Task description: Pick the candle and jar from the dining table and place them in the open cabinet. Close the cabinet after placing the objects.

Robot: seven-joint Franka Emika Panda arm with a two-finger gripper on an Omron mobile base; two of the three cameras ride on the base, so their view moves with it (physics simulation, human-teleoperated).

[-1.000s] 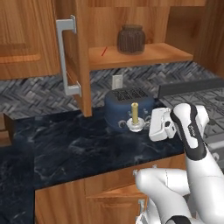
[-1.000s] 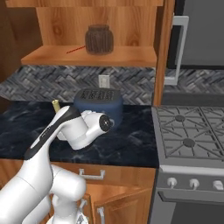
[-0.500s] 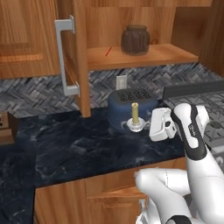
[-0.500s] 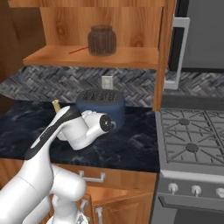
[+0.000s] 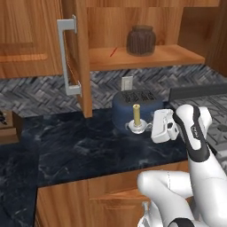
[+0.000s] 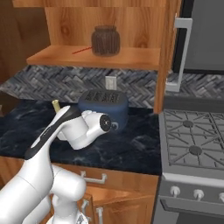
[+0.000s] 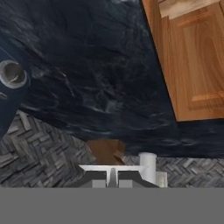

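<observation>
The candle (image 5: 136, 115), a yellow stick in a small white holder, hangs just above the dark marble counter (image 5: 80, 146) in front of the toaster. My gripper (image 5: 145, 128) reaches in from the right and is shut on the holder's edge. From the right base camera, only the candle tip (image 6: 56, 105) peeks over my forearm. The hand camera has the holder's rim (image 7: 131, 168) across my shut gripper (image 7: 112, 176). The brown jar (image 5: 141, 41) (image 6: 105, 40) stands on the shelf of the open cabinet (image 5: 177, 55), above and behind the candle. The cabinet's door (image 5: 75, 57) stands swung out at left.
A blue toaster (image 5: 133, 104) (image 6: 104, 107) sits against the herringbone backsplash directly behind the candle. A gas stove (image 6: 192, 140) adjoins the counter on the right. A wooden block (image 5: 6, 125) is at the far left. The other cabinet door (image 6: 170, 52) hangs over the stove's edge.
The whole picture has shifted slightly right and down, so the base has crept. The arm keeps the same pose with the candle in the gripper.
</observation>
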